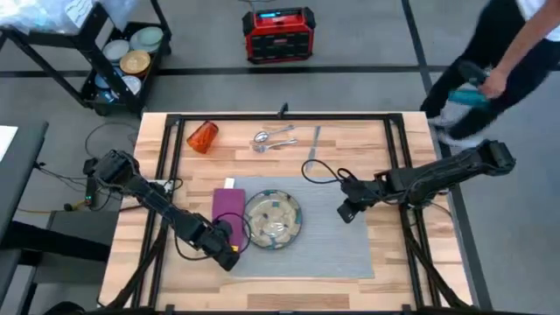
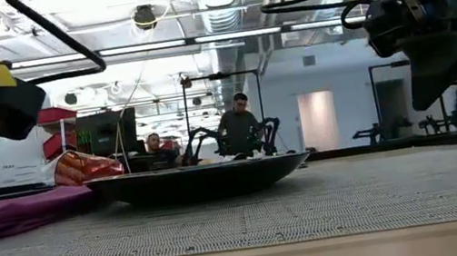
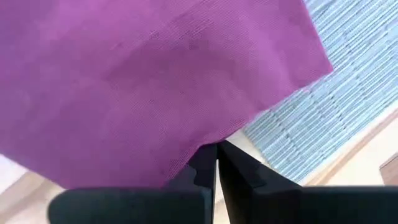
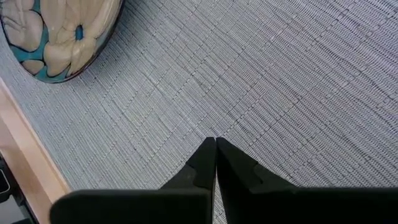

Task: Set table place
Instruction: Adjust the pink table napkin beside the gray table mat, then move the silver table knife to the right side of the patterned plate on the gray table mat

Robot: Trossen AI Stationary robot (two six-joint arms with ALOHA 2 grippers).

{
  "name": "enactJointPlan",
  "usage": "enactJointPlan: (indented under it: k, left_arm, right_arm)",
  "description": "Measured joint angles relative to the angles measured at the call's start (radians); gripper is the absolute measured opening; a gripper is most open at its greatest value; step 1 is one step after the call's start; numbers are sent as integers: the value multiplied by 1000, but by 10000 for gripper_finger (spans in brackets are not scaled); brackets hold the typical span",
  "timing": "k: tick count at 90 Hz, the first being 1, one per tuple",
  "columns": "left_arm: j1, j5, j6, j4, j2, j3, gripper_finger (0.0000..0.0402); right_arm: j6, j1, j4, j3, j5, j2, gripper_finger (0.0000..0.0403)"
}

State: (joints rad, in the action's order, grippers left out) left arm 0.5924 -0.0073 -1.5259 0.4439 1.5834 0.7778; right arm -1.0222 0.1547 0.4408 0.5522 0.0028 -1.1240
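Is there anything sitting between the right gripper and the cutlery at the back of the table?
Nothing visible blocks it. The right gripper hangs over the placemat, fingers shut. The fork, knife and spoon lie beyond the mat's far edge, with only bare table between.

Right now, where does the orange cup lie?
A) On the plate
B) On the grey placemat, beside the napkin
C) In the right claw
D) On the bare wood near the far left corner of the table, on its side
D: in the high view the orange cup lies tipped on the bare planks of the table, apart from the placemat and the plate.
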Motion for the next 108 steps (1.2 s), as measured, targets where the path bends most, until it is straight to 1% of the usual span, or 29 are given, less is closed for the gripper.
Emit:
enactJointPlan:
  k: [11,23,33,38,42,51,58,63,67,73,78,82,91,96,102,108]
  left_arm:
    - [2,-20,-24,1,-45,-1,0]
    - [3,-24,-63,56,-155,-1,0]
    - [3,-107,-99,94,-282,-1,0]
    - [-2,-178,-98,94,-348,-1,0]
    - [-10,-255,-87,92,-398,-1,0]
    - [-53,-464,-56,82,-494,1,0]
    - [-104,-624,-21,80,-543,1,0]
    - [-154,-700,6,80,-567,1,0]
    - [-201,-735,32,77,-578,1,0]
    - [-284,-747,88,61,-582,1,0]
    - [-348,-733,151,38,-582,1,0]
    - [-398,-712,217,7,-581,1,0]
    - [-504,-635,397,-65,-569,1,0]
    - [-557,-583,510,-96,-565,1,0]
    - [-616,-512,622,-136,-556,3,0]
    - [-667,-435,701,-149,-549,3,0]
  right_arm:
    - [4,0,-3,0,0,0,0]
    - [56,-23,12,42,-5,0,0]
    - [162,-64,47,132,-6,0,0]
    - [237,-93,68,191,-7,0,0]
    - [305,-120,80,242,-7,0,0]
    - [479,-197,97,353,-7,0,0]
    - [608,-267,94,434,-7,-3,0]
    - [687,-326,95,487,-7,-11,0]
    - [732,-378,97,524,-6,-24,0]
    - [774,-459,98,581,-6,-58,0]
    - [809,-528,114,628,-9,-98,0]
    - [847,-581,138,671,-41,-141,0]
    - [930,-694,220,784,-154,-270,0]
    - [964,-742,281,856,-194,-356,1]
    - [1016,-788,348,943,-237,-462,4]
    - [1081,-820,420,1032,-298,-562,12]
